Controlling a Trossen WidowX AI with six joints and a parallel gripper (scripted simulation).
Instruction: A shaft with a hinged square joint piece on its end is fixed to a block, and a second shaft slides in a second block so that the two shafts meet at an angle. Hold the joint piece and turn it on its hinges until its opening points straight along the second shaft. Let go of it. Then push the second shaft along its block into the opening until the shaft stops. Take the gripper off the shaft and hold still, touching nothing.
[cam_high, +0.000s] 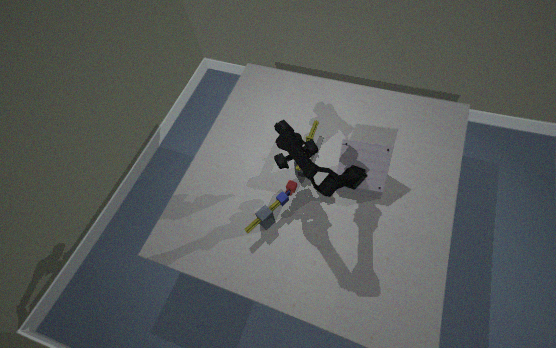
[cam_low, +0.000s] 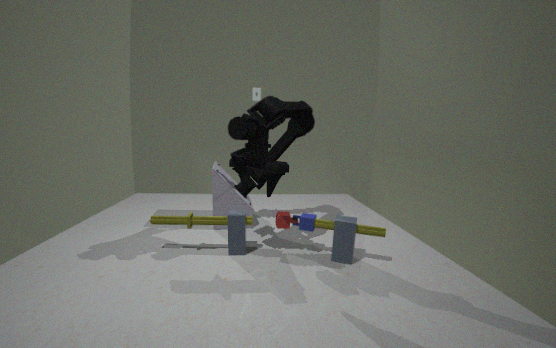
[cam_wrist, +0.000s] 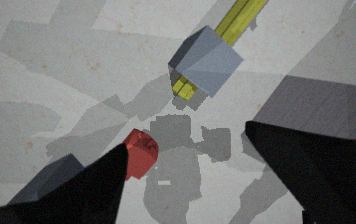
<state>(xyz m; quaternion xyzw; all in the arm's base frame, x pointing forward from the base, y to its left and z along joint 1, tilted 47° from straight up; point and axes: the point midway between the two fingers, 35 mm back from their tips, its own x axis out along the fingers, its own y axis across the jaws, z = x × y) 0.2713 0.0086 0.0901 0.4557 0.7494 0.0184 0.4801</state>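
The red joint piece (cam_high: 291, 186) (cam_low: 283, 219) (cam_wrist: 140, 152) hangs on a blue hinge part (cam_high: 282, 198) (cam_low: 307, 221) at the end of a yellow fixed shaft (cam_high: 252, 225) (cam_low: 370, 230), which passes through a grey block (cam_high: 265, 216) (cam_low: 344, 239). The second yellow shaft (cam_high: 312, 131) (cam_low: 190, 220) (cam_wrist: 242, 15) runs through another grey block (cam_low: 237, 233) (cam_wrist: 207, 60), and its end sticks out a little toward the joint piece. My gripper (cam_low: 257, 190) (cam_wrist: 187, 137) is open and empty. It hangs above the gap between the second block and the joint piece, touching neither.
The arm (cam_high: 300, 150) reaches over from its base on a slanted white mount plate (cam_high: 372, 157) (cam_low: 225, 192) behind the shafts. The parts stand on a pale board (cam_high: 410, 240) set on a blue, white-rimmed floor area (cam_high: 115, 280).
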